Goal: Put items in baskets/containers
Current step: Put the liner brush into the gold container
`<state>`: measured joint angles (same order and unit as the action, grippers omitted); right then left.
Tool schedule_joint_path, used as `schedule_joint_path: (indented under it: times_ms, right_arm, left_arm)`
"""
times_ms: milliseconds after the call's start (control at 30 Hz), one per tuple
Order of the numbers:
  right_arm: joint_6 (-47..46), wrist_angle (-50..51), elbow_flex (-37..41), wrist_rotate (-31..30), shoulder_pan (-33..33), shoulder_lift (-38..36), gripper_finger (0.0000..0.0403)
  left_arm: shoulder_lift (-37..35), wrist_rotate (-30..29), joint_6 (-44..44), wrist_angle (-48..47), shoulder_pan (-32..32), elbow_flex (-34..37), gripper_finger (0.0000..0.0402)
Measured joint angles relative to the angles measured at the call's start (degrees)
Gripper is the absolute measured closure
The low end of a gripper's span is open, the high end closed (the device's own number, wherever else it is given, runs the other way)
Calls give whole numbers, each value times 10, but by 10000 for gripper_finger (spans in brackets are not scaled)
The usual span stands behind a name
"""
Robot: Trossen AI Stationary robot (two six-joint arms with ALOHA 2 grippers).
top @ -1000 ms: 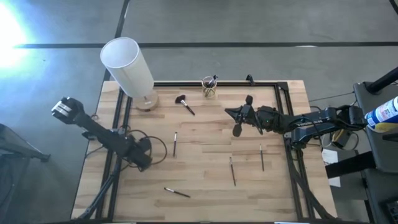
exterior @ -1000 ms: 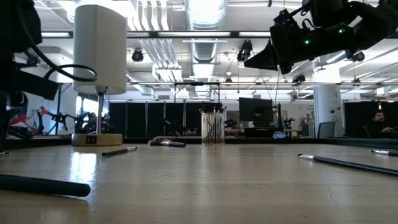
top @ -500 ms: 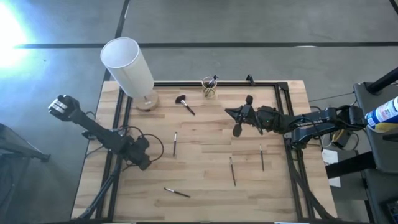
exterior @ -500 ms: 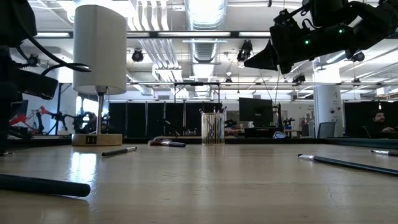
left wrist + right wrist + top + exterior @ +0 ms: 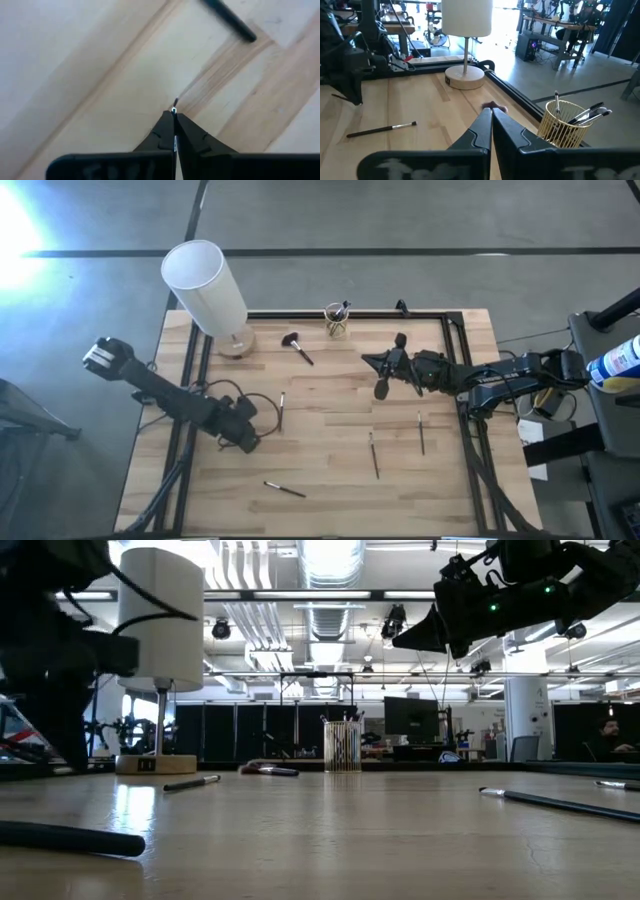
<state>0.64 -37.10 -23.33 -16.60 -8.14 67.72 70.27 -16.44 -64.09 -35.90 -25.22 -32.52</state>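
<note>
**Operator:** High view, status of the left gripper [image 5: 252,442]?

**Technician:** It sits left of centre of the frame, beside the lower end of a brush [image 5: 281,411] lying on the table [image 5: 330,500]. Half a second ago it stood further left; the arm has advanced toward that brush. The left wrist view shows the fingers clenched with a thin brush between them; a dark brush lies apart from them in that view.

**Operator:** Meaning for the task?

**Technician:** My judgement: the closure caught nothing, so that brush is not secured. Reopening before another attempt looks necessary.

**Operator:** Right gripper [image 5: 383,388]?

**Technician:** Unchanged from the earlier frame: right of centre, raised above the table, fingers clenched and empty.

**Operator:** Items and container?

**Technician:** The gold wire cup [image 5: 337,321] stands at the upper middle, holding some brushes. Loose ones remain: a bushy-headed brush [image 5: 296,347] left of the cup, two [image 5: 374,454] [image 5: 421,432] lower right, one [image 5: 284,489] at lower centre. None has shifted.
</note>
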Motion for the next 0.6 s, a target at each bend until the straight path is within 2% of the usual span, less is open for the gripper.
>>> schedule_joint_path:
  times_ms: [200,367,600]
  right_arm:
    - [0,0,0,0,0,0,394]
    - [0,0,0,0,0,0,394]
    - [-7,1,3,0,0,0,394]
  left_arm:
    - [0,-33,85,22,28,-56,401]
    - [0,-69,192,88,52,-106,401]
    - [0,-101,382,294,85,-120,401]
